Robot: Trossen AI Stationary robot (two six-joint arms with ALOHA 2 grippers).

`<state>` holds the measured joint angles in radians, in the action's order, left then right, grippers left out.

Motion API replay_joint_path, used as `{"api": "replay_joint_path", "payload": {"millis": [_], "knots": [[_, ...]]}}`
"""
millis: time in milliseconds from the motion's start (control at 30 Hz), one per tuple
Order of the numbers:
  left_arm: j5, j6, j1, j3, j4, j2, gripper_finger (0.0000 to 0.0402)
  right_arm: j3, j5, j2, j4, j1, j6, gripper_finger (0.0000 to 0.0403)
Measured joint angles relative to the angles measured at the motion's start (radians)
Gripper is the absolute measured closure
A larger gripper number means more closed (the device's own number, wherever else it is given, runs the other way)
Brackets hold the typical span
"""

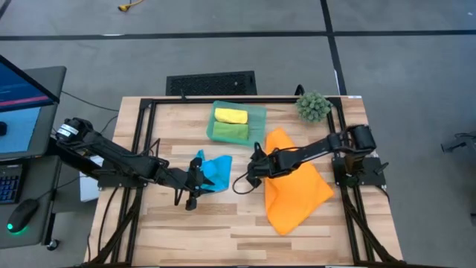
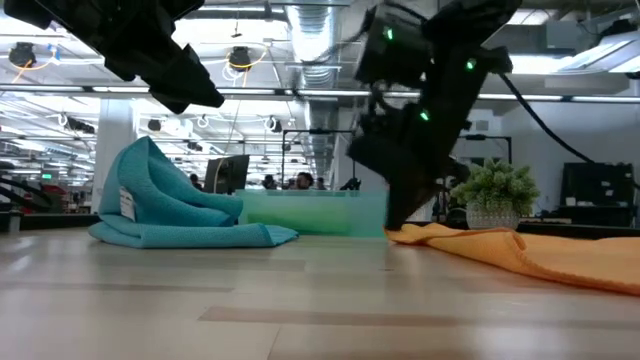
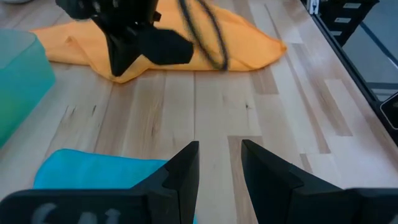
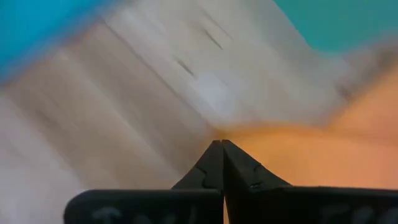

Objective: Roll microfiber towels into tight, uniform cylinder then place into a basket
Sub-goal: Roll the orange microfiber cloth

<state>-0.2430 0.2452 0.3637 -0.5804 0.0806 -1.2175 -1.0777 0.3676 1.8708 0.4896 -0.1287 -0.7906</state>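
Note:
The orange towel [image 1: 297, 190] lies spread and rumpled on the right half of the table. My right gripper [image 1: 251, 177] is shut at its left edge, fingers slanting steeply down. The sky-blue towel [image 1: 218, 170] sits crumpled in a heap at the middle, its bottom on the wood. My left gripper [image 3: 221, 165] hangs open just left of and above it, touching nothing. The teal basket [image 1: 259, 112] at the far middle holds a rolled yellow towel [image 1: 230, 116] and a rolled green towel [image 1: 231, 132]. My right gripper has its fingertips closed together at the orange towel's left edge [image 4: 249, 138], coming from above and slanting toward the table's left. The fingers hide how much cloth is between them. The towel lies slack on the table [image 2: 520, 250].
A spiky green plant ball [image 1: 314, 106] stands at the far right corner. Black frame rails [image 1: 141, 149] run along the table's left, right and far sides. Bare wood [image 1: 223, 231] lies along the near side. A monitor and keyboard stand off the table's left.

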Motion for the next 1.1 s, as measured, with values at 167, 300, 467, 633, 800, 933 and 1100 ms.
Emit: {"api": "replay_joint_path", "payload": {"millis": [167,300,467,633,800,933,1100], "knots": [[0.0,-0.001,0.0,0.0,0.001,0.0,0.0291,-0.002,0.029,0.045,0.013,0.001,-0.029,0.0398],[-0.005,0.0,-0.004,0.0,-0.001,0.0,0.0291,-0.004,0.006,0.08,-0.083,0.007,-0.018,0.0392],[-0.006,0.0,-0.004,0.0,-0.002,0.0,0.0291,-0.006,-0.116,0.084,-0.246,-0.018,0.057,0.0392],[-0.006,0.0,-0.004,0.0,-0.005,0.0,0.0291,-0.046,-0.215,0.11,-0.306,-0.064,0.08,0.0399],[-0.006,0.0,-0.004,0.0,-0.017,0.0,0.0291,-0.079,-0.283,0.154,-0.426,-0.111,0.045,0.0392],[-0.007,0.0,-0.004,0.0,-0.02,0.0,0.0291,-0.092,-0.35,0.154,-0.502,-0.151,0.061,0.0393],[-0.007,0.0,-0.004,0.0,-0.017,0.0,0.0291,-0.094,-0.356,0.111,-0.561,-0.206,0.089,0.0392]]}}
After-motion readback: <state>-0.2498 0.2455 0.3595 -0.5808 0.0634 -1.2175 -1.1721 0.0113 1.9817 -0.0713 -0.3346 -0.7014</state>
